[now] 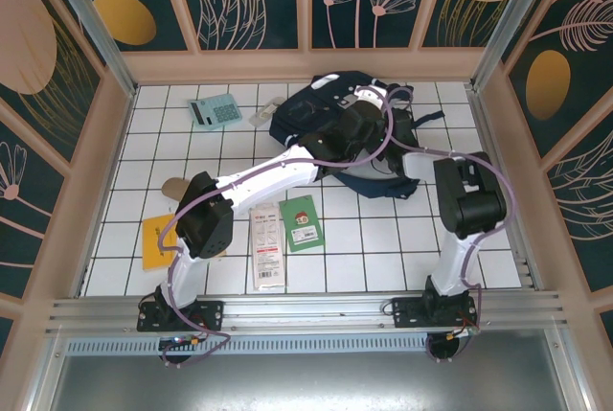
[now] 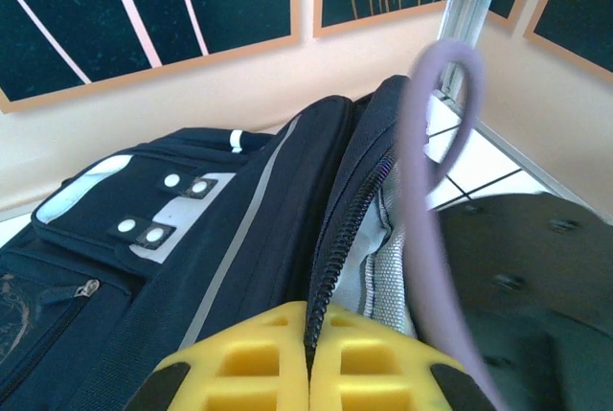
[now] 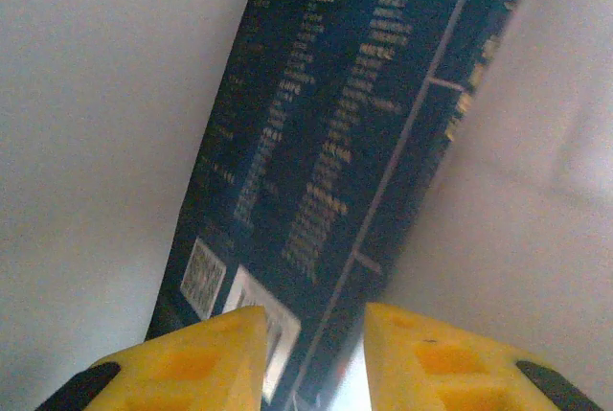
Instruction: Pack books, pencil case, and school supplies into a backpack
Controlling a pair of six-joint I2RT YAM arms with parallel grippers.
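Left wrist view: the navy, white-striped backpack (image 2: 192,267), far-centre on the table (image 1: 383,243), is pinched at its zip edge by the closed left gripper (image 2: 308,323). A dark blue book (image 3: 335,124) is seen past the part-open, empty right gripper (image 3: 316,325).

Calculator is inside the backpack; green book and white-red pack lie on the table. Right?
No. The calculator lies on the table too, left of the backpack, as the top view shows. Green book and white-red pack do lie on the table.
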